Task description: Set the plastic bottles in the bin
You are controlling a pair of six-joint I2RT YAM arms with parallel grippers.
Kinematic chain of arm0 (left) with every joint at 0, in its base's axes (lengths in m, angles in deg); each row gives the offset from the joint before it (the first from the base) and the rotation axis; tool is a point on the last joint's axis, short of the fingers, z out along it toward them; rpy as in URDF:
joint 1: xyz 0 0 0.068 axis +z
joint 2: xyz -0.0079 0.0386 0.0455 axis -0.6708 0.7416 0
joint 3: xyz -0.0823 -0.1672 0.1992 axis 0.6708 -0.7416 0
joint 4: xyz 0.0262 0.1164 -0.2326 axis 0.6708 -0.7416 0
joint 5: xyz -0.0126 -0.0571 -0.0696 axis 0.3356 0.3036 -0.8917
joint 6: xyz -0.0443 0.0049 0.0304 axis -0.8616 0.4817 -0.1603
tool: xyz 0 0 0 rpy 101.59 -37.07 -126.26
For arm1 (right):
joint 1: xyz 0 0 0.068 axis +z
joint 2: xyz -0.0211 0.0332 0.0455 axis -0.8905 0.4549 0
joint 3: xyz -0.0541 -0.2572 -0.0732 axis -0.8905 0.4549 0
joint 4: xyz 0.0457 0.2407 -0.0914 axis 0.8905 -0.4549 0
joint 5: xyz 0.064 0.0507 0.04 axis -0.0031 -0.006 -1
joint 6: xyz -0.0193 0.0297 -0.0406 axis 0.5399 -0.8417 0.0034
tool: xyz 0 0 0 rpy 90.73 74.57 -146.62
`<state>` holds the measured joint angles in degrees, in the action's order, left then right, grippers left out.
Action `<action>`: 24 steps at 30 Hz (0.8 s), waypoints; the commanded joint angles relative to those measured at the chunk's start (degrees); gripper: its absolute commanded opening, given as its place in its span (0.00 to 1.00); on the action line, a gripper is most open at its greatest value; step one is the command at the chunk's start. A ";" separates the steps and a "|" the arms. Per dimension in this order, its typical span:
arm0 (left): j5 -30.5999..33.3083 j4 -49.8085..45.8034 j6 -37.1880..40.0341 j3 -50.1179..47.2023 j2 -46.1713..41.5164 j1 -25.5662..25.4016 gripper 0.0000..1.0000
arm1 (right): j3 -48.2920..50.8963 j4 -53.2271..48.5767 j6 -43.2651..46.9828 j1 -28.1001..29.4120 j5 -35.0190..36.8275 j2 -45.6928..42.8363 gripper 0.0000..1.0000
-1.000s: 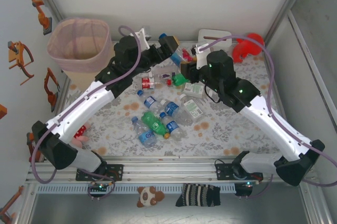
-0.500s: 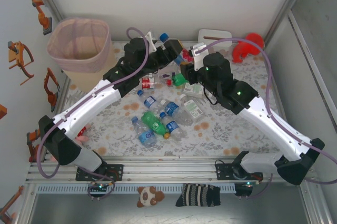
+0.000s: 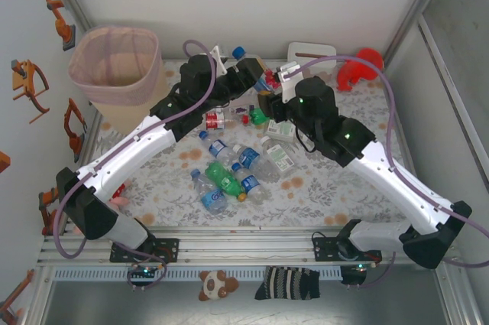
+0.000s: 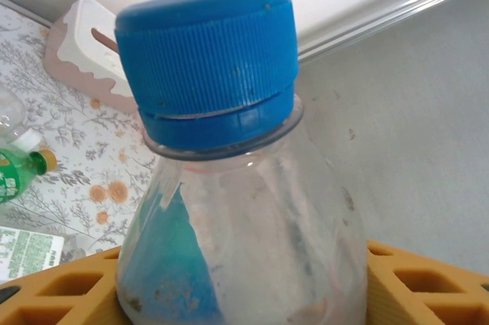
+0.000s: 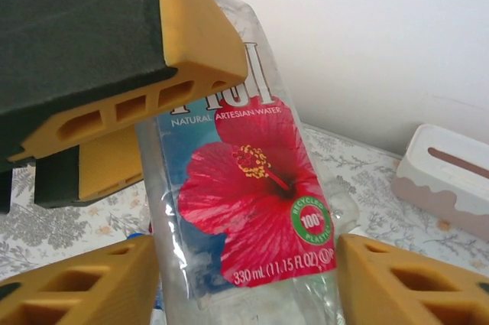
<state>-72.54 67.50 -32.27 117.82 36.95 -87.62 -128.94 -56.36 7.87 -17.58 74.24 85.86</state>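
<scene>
A clear bottle with a blue cap and a red-flower label hangs in the air between both arms at the back of the table. My left gripper is shut on its shoulder just under the cap. Its yellow fingers press both sides of the bottle. My right gripper is opening around the lower body, one pad on each side, with a left finger above. Several more bottles lie on the mat. The beige bin with its pink liner stands at the far left.
A white tissue box sits at the back centre and a red toy figure to its right. A green bottle lies below the held one. Walls close the table on the left, back and right.
My left arm has moved only a little and its gripper has closed onto the bottle's upper end. The bottle's cap has stayed in nearly the same spot, and the right arm has hardly shifted.
</scene>
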 commanded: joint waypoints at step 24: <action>11.44 -25.31 9.16 12.68 -9.18 27.48 0.61 | 2.56 -5.08 -1.45 0.25 6.64 -12.35 0.70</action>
<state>-64.52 46.36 -24.25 127.59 29.76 -61.83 -126.97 -61.37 7.41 -17.58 78.81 74.78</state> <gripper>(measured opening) 0.610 0.696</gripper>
